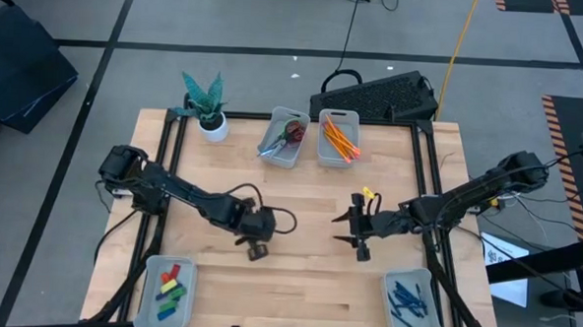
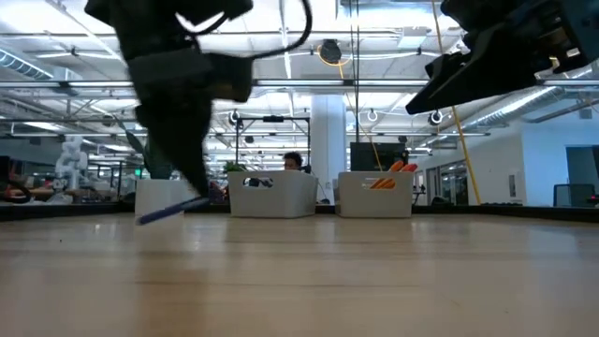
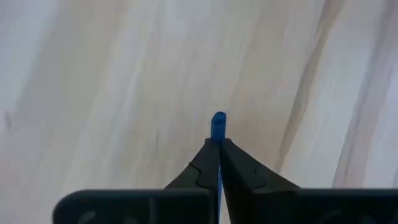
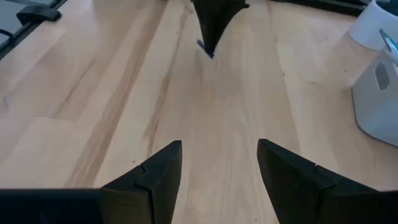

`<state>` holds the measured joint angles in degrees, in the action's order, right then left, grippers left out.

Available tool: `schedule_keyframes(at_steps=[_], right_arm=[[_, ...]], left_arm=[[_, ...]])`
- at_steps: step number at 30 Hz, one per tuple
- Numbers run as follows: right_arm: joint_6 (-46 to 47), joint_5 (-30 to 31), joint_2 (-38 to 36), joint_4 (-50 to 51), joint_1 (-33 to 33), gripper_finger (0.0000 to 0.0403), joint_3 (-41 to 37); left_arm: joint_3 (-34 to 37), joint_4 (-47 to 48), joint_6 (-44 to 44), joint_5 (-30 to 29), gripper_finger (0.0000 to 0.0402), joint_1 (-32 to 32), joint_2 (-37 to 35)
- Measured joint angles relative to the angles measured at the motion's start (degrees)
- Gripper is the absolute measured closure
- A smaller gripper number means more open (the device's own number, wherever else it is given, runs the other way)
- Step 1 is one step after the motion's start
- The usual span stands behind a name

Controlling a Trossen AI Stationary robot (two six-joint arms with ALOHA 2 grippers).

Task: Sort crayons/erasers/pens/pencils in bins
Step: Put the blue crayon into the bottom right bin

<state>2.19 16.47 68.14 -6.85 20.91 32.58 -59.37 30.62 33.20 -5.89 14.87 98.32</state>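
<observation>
left gripper (image 3: 217, 163) fingers clamped on blue pen (image 3: 218, 124), just off counter (image 1: 300, 198) | lift clear, keep grip, carry to near-right bin (image 1: 389, 304) | right gripper (image 4: 219, 171) fingers apart, idle

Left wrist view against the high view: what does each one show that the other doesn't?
Only the left wrist view shows the left gripper shut on a thin blue stick. Only the high view shows the four bins: erasers, blue pens, pencils, crayons, plus the open right gripper. Both show the wooden table.
</observation>
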Motion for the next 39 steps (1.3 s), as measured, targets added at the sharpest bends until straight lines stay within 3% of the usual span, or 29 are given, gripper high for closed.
schedule_keyframes(at_steps=[6,11,15,24,28,34,39], right_arm=[[1.2,0.0,0.0,0.2,0.3,0.0202,0.0],[4.2,0.2,0.8,-0.3,3.6,0.0202,0.0],[6.4,1.5,3.6,-2.9,5.8,0.0202,0.0],[8.9,4.6,11.7,-13.3,8.8,0.0202,0.0],[9.6,4.9,13.3,-15.6,9.9,0.0206,0.0],[11.6,5.0,14.5,-16.5,10.9,0.0213,0.0],[12.2,6.1,14.6,-16.8,11.5,0.0213,0.0]], left_arm=[[0.0,-12.2,-2.0,-7.0,0.04,0.4,0.8],[-0.1,-20.6,-5.2,-7.4,0.0396,0.6,3.9],[0.0,-20.0,-6.4,-11.0,0.0387,0.5,5.9],[-0.1,-24.5,-10.2,-13.7,0.0258,3.0,11.1],[-0.2,-29.7,-10.5,-16.9,0.0234,4.3,14.8],[0.0,-36.2,-8.1,-23.0,0.0266,5.3,19.4],[3.7,-51.2,-8.9,-23.6,0.0321,5.2,22.9]])
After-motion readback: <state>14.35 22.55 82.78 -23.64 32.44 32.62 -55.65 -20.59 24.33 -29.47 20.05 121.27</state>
